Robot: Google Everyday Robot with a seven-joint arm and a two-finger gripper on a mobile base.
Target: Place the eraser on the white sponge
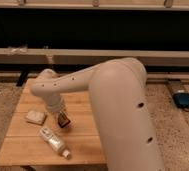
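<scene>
Your small flat dark brown-black eraser with reddish markings (64, 120) sits right at the tip of the gripper (61, 115), low over the light wooden table (83, 107). You cannot tell whether the gripper is grasping it. The flat off-white rectangular sponge (35, 117) lies just beside it, apart, and a white labelled tube (53, 141) lies nearer the front edge.

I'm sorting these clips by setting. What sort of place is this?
Likely a lab or office test space: a small wooden table on a speckled floor, a long ledge along a dark wall behind, and a blue cabled device lying on that floor. The gripper is low over the table, with the eraser right at its tip.
</scene>
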